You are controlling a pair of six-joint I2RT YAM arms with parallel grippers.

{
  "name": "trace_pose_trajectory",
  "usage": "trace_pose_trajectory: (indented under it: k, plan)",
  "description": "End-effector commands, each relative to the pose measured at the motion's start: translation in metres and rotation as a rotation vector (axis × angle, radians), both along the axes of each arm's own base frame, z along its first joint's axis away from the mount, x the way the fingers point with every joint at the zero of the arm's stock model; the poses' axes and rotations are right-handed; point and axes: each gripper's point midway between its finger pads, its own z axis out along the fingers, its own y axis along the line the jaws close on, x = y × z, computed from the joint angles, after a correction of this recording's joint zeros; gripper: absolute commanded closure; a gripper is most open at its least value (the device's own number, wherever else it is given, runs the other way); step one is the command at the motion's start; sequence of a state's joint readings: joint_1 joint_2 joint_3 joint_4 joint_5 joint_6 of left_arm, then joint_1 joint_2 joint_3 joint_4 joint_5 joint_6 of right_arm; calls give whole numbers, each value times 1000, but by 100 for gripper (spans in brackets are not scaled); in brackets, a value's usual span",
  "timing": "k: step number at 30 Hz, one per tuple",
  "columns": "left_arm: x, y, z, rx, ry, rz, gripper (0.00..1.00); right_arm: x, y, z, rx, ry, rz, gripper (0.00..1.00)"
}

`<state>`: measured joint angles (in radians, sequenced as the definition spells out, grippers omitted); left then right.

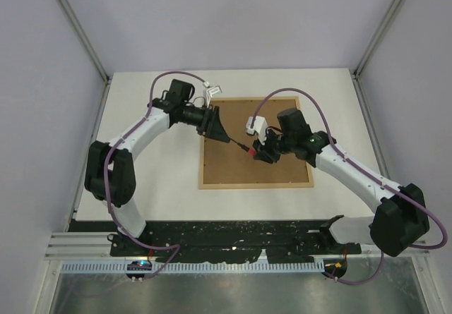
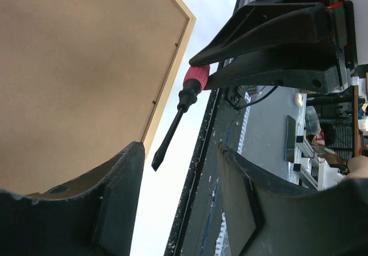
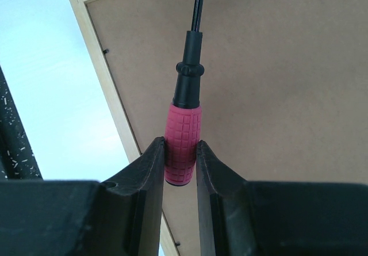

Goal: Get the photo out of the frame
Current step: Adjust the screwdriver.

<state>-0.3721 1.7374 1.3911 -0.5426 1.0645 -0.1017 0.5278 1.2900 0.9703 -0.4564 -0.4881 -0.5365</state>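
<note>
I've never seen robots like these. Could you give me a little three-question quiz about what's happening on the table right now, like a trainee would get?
1. Multiple choice: what is the right gripper clamped on?
A) a paintbrush
B) a red-handled screwdriver
C) nothing

2. True or false: the frame lies flat with its brown back facing up.

3. Fill in the blank: the left gripper has its jaws ___, with nothing gripped between them.

Key: 1 B; 2 true; 3 open.
</note>
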Motion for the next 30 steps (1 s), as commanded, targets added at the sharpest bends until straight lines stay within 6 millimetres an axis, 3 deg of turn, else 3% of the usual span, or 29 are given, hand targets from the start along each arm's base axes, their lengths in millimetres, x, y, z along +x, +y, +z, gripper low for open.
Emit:
trace_pose_trajectory:
  k: [1, 8, 23, 30]
  plan:
    - [1, -6, 19, -41, -2, -19, 45, 14, 5, 19, 15, -120, -32, 92]
    - [1, -7, 17, -43, 11, -20, 63, 15, 6, 19, 1, -153, -37, 92]
    - [6, -9, 10, -35, 50, -7, 65, 9, 12, 22, -3, -186, -7, 92]
    - [5, -10, 11, -42, 54, -11, 87, 7, 13, 19, -13, -188, -1, 92]
